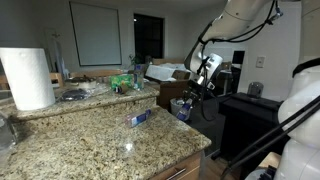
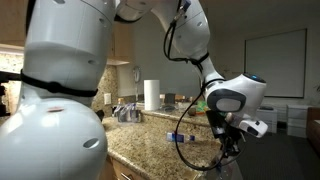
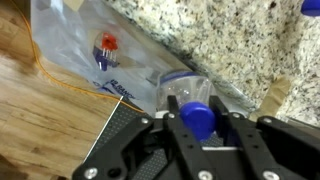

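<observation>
Wrist view: gripper (image 3: 200, 125) jaws narrowed onto a clear bottle (image 3: 185, 90) w/ blue cap (image 3: 197, 117), pinched btwn both fingers (image 3: 170, 128). Bottle sits off the edge of the granite counter (image 3: 240, 40), above a printed plastic bag (image 3: 95, 50) and wood floor (image 3: 40, 120). In an exterior view: gripper (image 1: 189, 99) just past counter (image 1: 100, 145) corner, bottle visible in its jaws; paper towel roll (image 1: 27, 78) well apart; small blue item (image 1: 140, 118) on countertop. In an exterior view: gripper (image 2: 230, 135) hangs beside counter (image 2: 150, 145) edge, black cable (image 2: 200, 160) near it.
</observation>
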Controlling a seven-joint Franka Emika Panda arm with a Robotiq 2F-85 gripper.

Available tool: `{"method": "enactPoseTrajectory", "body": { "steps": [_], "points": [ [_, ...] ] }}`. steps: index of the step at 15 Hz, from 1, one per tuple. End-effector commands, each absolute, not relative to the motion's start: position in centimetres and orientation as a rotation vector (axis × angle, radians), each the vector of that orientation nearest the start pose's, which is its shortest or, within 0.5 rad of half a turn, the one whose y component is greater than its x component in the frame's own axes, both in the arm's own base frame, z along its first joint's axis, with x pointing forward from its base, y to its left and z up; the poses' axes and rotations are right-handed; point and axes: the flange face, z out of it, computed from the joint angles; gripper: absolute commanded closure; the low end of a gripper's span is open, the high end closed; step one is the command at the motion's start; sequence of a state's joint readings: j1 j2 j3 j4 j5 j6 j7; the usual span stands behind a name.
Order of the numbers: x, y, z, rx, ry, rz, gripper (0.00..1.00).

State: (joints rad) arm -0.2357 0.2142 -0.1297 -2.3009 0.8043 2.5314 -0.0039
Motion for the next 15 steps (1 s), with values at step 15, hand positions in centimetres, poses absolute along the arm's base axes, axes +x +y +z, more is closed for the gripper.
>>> {"method": "enactPoseTrajectory", "body": {
  "steps": [15],
  "points": [
    [43.5, -22.5, 17.2, -2.178, 1.376, 0.346, 0.90]
  ]
}}
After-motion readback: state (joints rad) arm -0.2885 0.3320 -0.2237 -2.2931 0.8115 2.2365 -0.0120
